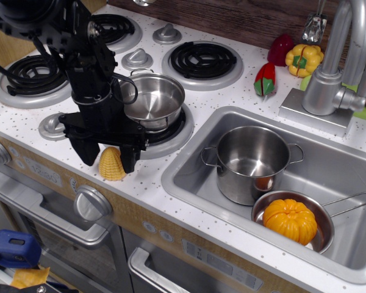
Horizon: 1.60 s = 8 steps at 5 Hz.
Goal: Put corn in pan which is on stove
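Note:
The pale-yellow ribbed corn (111,165) lies on the white speckled stove (171,160) near its front edge. My black gripper (108,160) is open and lowered around the corn, one finger (85,151) on its left and the other on its right. The small shiny pan (155,101) stands empty on the front right coil burner, just behind and to the right of the gripper. The arm hides part of the pan's left rim and of the burner.
Grey knobs (53,126) sit between the burners. The sink (329,165) at right holds a taller steel pot (251,162) and a long-handled pan with an orange pumpkin (290,220). Peppers (303,59) and the faucet (335,67) stand behind the sink.

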Each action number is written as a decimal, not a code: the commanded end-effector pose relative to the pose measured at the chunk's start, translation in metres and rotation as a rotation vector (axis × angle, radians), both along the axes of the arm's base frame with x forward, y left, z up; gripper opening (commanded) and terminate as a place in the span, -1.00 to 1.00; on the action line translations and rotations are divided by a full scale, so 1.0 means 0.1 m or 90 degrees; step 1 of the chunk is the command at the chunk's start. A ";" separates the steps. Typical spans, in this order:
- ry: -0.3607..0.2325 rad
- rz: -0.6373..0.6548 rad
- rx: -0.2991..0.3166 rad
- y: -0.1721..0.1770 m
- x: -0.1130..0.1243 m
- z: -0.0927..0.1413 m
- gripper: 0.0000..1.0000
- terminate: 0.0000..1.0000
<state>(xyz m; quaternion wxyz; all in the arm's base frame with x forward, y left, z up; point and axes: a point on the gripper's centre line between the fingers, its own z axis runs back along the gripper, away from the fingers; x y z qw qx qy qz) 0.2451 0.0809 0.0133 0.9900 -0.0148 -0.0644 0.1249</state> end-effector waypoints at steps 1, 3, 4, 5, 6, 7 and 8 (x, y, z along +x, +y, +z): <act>-0.020 0.013 0.002 0.06 0.01 0.03 -1.00 -1.00; -0.015 0.008 0.075 -0.01 0.03 0.49 -1.00 -1.00; -0.027 -0.020 0.111 -0.06 0.17 0.78 -1.00 -1.00; -0.040 -0.061 0.126 -0.04 0.40 0.85 -1.00 -1.00; -0.050 -0.107 0.130 0.03 0.63 0.85 -1.00 -1.00; -0.048 -0.144 0.115 0.10 0.80 0.80 -1.00 -1.00; -0.054 -0.166 0.107 0.16 0.89 0.72 -1.00 -1.00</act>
